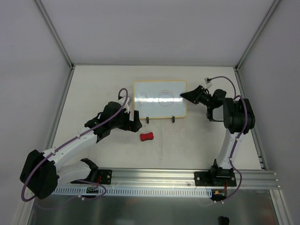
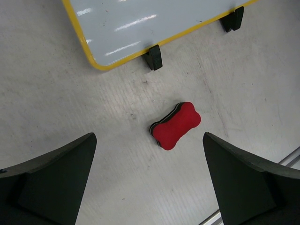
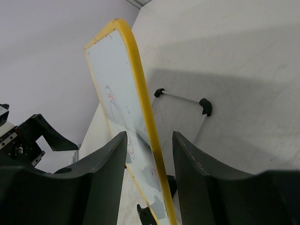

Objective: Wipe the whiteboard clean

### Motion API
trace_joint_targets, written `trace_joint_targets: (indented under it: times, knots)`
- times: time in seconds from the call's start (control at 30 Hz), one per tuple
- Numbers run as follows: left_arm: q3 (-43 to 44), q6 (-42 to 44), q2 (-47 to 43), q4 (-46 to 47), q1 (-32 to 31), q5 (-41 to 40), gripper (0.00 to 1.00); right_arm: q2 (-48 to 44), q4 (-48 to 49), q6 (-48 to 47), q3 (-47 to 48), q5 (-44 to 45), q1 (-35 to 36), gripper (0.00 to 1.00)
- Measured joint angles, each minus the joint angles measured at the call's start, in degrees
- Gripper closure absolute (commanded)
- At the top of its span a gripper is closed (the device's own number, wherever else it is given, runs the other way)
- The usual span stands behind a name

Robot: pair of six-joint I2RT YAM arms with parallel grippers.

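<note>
While the whiteboard (image 1: 159, 96) stands upright on its two black feet near the middle of the table's (image 1: 93, 93) far edge, faint looping scribbles (image 3: 117, 108) are on its face, so nothing looks wiped yet. The right gripper (image 3: 150, 133) reaches in from the right edge, and its fingers are spread to either side of the board's yellow frame. A narrow gap shows on both sides, so they look released rather than clamped. The left gripper (image 2: 149, 136) hovers with its fingers wide apart above the red eraser (image 2: 176, 125), which lies on the table just nearer than the board.

The board's small feet are the likely weak point. If the right fingers close off-centre or nudge the frame sideways, it could tip or skid toward the far edge. Wiping before that hold is firm would probably push it over backwards. The eraser lies diagonally between the left fingers, so a careless squeeze might twist it or pop it out.
</note>
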Motion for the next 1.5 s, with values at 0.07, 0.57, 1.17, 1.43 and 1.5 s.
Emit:
trace_joint_targets:
  times: [0.07, 0.57, 1.17, 1.43, 1.5]
  knots:
    - [0.09, 0.57, 0.07, -0.33, 0.00, 0.09, 0.01, 0.17, 0.00, -0.13, 0.98, -0.07, 0.04, 0.54]
    - [1.60, 3.61, 3.63, -0.66, -0.09, 4.22, 0.01, 3.56, 0.04, 0.04, 7.61, -1.79, 0.17, 0.65]
    - [4.96, 10.25, 10.95, -0.94, -12.85, -4.04, 0.01, 3.61, 0.63, 0.52, 8.15, -2.73, 0.31, 0.77]
    - [7.52, 14.62, 19.26, -2.08, -12.85, -7.19, 0.01, 3.61, 0.90, 0.57, 8.15, -2.71, 0.31, 0.87]
    - [8.13, 15.78, 20.87, -2.23, -13.11, -7.32, 0.01, 3.61, 0.92, 0.57, 8.15, -2.71, 0.31, 0.89]
